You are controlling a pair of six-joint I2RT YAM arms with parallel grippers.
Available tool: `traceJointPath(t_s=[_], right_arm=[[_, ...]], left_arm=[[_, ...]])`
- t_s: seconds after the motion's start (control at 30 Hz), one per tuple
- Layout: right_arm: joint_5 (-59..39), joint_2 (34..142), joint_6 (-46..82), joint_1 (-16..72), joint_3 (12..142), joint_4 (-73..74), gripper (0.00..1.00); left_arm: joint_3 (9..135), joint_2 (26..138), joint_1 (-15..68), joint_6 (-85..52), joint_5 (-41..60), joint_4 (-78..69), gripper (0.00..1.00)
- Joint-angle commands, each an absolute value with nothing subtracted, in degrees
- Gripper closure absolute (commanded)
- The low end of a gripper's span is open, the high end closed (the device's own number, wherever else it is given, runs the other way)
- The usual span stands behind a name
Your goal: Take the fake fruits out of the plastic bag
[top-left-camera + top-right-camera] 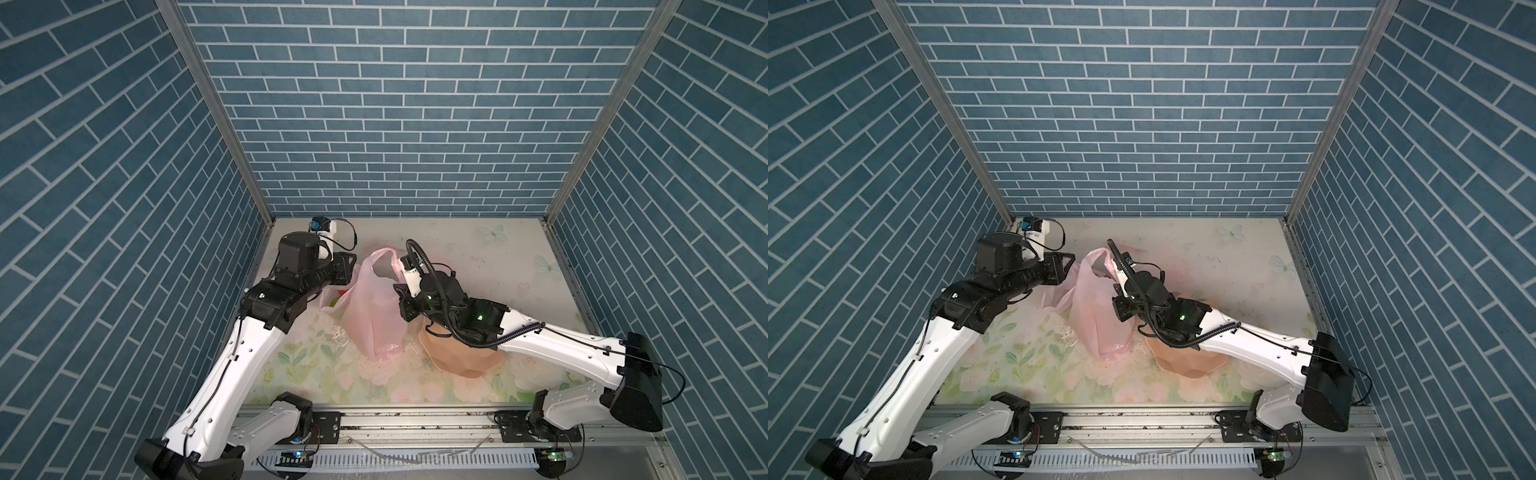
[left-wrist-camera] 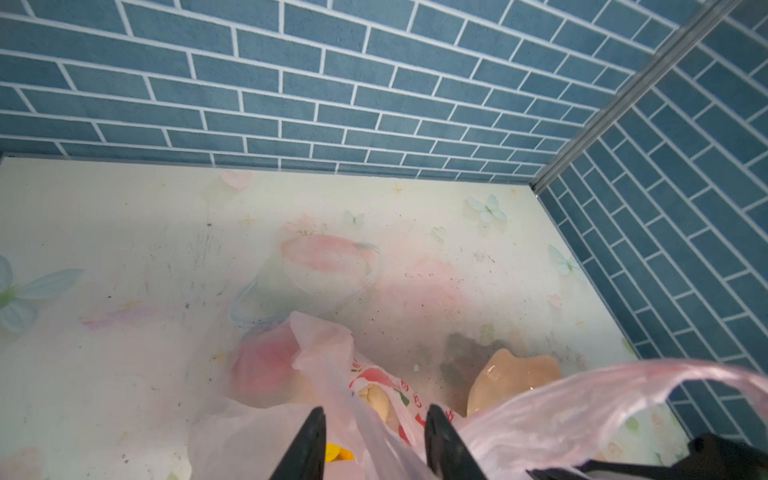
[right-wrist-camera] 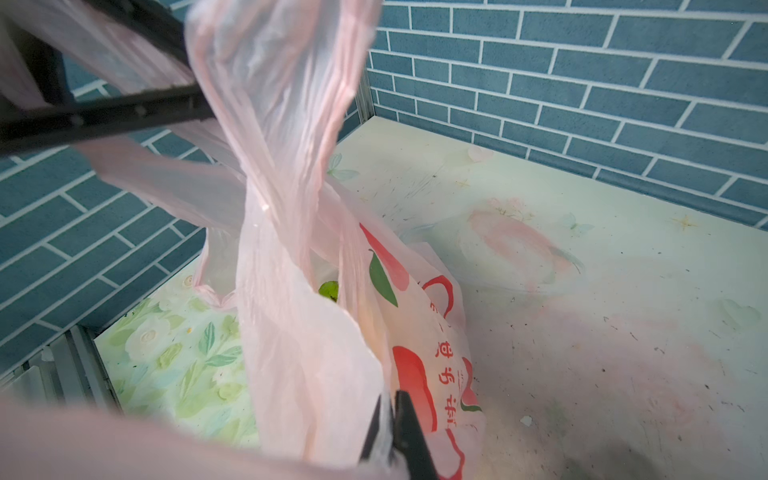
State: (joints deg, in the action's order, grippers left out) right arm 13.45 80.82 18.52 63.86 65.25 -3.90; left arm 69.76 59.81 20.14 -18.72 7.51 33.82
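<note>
The pink translucent plastic bag (image 1: 374, 320) (image 1: 1096, 320) stands mid-table, one loop handle raised. My right gripper (image 3: 388, 397) is shut on a fold of the bag's rim film and holds it up. My left gripper (image 2: 374, 411) hangs over the bag's mouth, its jaws apart, with a strip of bag film running loose between them. Inside the bag, the left wrist view shows the fake fruits: a cream lump (image 2: 376, 399), a yellow bit (image 2: 337, 453) and a red round shape (image 2: 266, 365) behind the film. A green fruit (image 3: 329, 289) peeks out in the right wrist view.
A peach scalloped bowl (image 1: 461, 357) (image 1: 1187, 359) lies under the right arm, to the right of the bag. Blue brick walls close in the back and both sides of the flowered table (image 1: 316, 374). A metal rail (image 1: 415, 419) runs along the front.
</note>
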Motion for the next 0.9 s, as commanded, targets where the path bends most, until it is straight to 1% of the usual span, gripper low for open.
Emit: traceJointPath(t_s=[0.0,0.1,0.2,0.3,0.37,0.5,0.6,0.73,0.87], right_arm=[[11.1,81.9,16.5,62.4,69.1,-3.7,0.95],[7.1,82.9,13.9,60.4,69.2,-2.0,0.95],[1.3,84.1,10.6,58.2,69.5,0.6,0.95],[-4.4,85.9,7.5,56.2,71.4,1.5,0.95],[-9.9,87.5,5.7,54.5,73.1,2.3,0.95],[-20.3,91.0,3.1,51.0,77.1,3.7,0.96],[-27.1,93.8,2.1,49.1,80.5,4.3,0.96],[-34.3,97.6,4.3,46.9,83.7,7.5,0.96],[-38.1,100.9,7.0,45.1,85.1,7.7,0.9]], left_arm=[[69.4,58.1,19.7,-19.3,2.6,33.4,0.74],[68.9,56.7,19.6,-20.0,-1.9,33.6,0.81],[69.1,55.6,19.5,-20.8,-6.1,34.8,0.85],[70.5,55.2,19.4,-22.6,-9.3,37.7,0.86],[71.7,54.9,19.4,-23.9,-10.9,39.5,0.86],[72.9,54.4,19.4,-26.9,-12.5,42.3,0.86],[72.8,53.0,19.4,-29.9,-13.2,43.4,0.89],[72.8,51.0,19.4,-33.6,-13.0,44.4,0.92],[73.6,50.8,19.5,-36.0,-11.3,46.0,0.94]])
